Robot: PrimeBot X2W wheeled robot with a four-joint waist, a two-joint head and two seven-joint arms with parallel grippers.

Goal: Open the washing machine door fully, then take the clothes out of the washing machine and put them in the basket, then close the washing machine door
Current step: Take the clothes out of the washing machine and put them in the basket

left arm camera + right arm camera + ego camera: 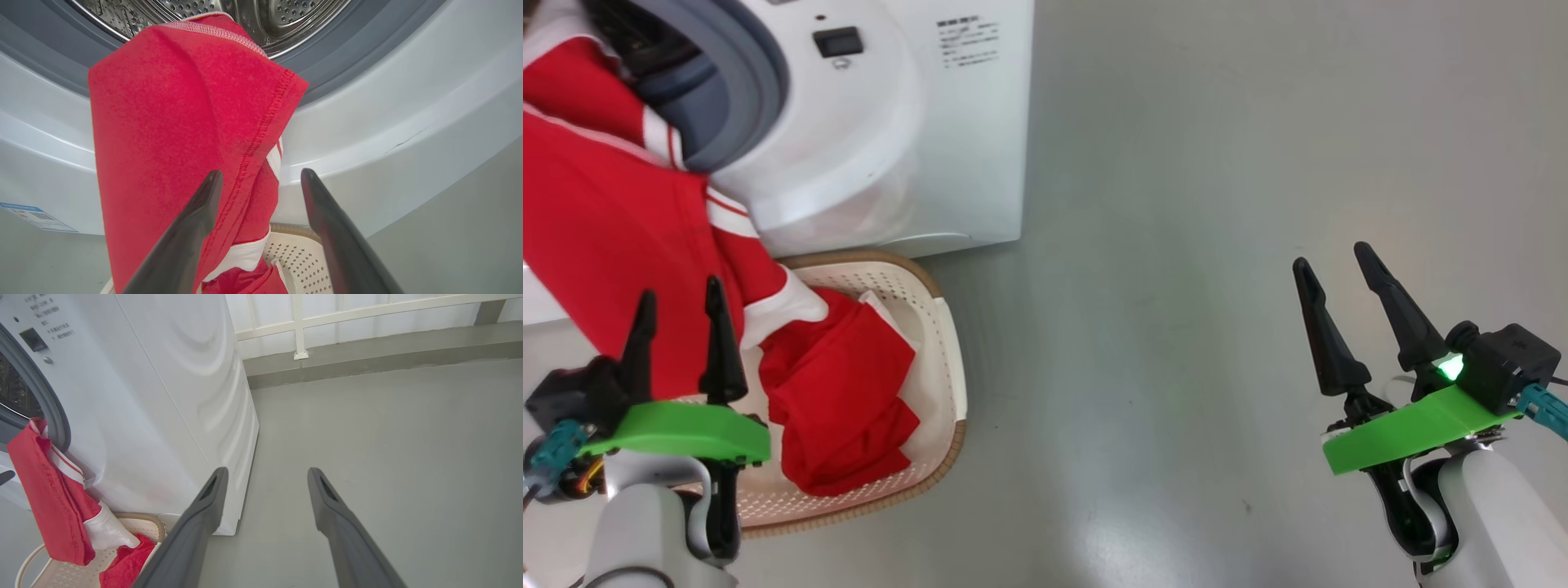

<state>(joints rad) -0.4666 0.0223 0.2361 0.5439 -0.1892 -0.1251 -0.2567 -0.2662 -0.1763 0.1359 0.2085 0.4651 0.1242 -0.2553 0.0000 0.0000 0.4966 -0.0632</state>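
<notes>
- The left tool (680,288), at the lower left of the head view, has its fingers spread and pinches nothing. The red cloth lies against one finger in the left wrist view, ungripped.
- The clothes (605,245) run from the drum (265,16) at the top of the left wrist view, over the grey rubber ring (760,73), and down the front of the washing machine (849,147). Their lower end is heaped in the basket (947,367), left of centre in the lower half of the head view.
- With one end inside the machine and the other in the basket, the cloth may hang bridged instead of dropping in.
- If the left tool backs off with the hem against a finger, the stitching could catch. That would drag fabric over the basket rim onto the floor (1217,163).
- If the upper end is left across the ring, the door would likely shut on fabric and fail to latch.
- A hard downward tug on the cloth could shift or tip the light basket, which sits just beside the machine's foot.
- The drum's depth is poorly seen, so I cannot tell whether more garments remain; one could be missed.
- The right tool (1331,255) is at the lower right, fingers spread and empty, well apart from the machine. It poses little hazard there.
</notes>
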